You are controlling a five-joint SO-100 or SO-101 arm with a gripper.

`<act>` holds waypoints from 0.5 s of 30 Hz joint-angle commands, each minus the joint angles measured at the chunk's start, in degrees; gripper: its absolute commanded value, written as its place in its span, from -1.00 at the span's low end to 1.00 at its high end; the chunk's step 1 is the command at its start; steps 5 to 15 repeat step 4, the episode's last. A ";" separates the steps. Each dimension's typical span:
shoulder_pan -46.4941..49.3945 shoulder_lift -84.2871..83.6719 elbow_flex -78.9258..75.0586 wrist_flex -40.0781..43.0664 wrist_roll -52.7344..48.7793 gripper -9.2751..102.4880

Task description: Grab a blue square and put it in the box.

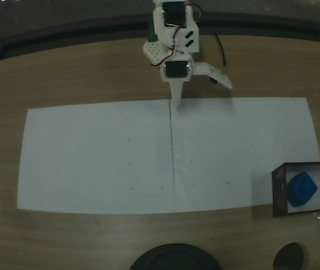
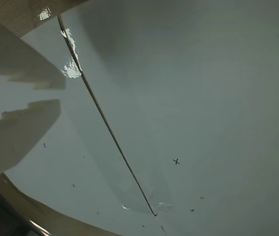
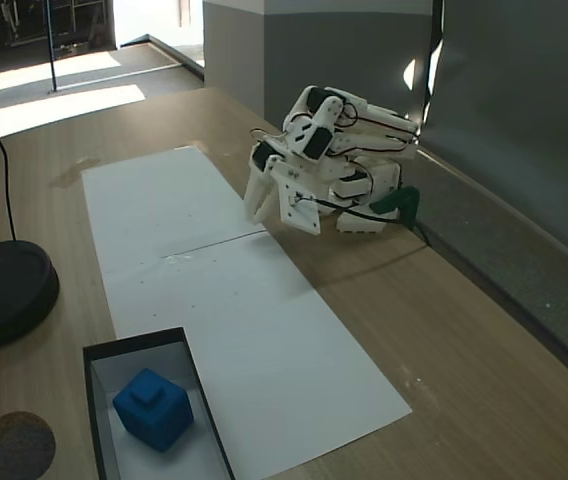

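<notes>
Blue square (image 3: 153, 408) is seen resting inside box (image 3: 99, 352), task judged done; tool (image 1: 196, 84), released and empty, parked well apart from box, w/ no further move needed.

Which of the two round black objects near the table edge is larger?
The black disc beside the paper is larger; the other round one near the box is small.

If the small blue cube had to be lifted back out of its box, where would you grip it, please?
Grip the small bright blue cube across two opposite flat side faces, coming from straight above: it sits inside the shallow black-walled box, whose walls block a side approach, and its top is exposed.
</notes>
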 commanded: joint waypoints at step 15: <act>0.18 1.41 -3.08 0.88 0.44 -0.84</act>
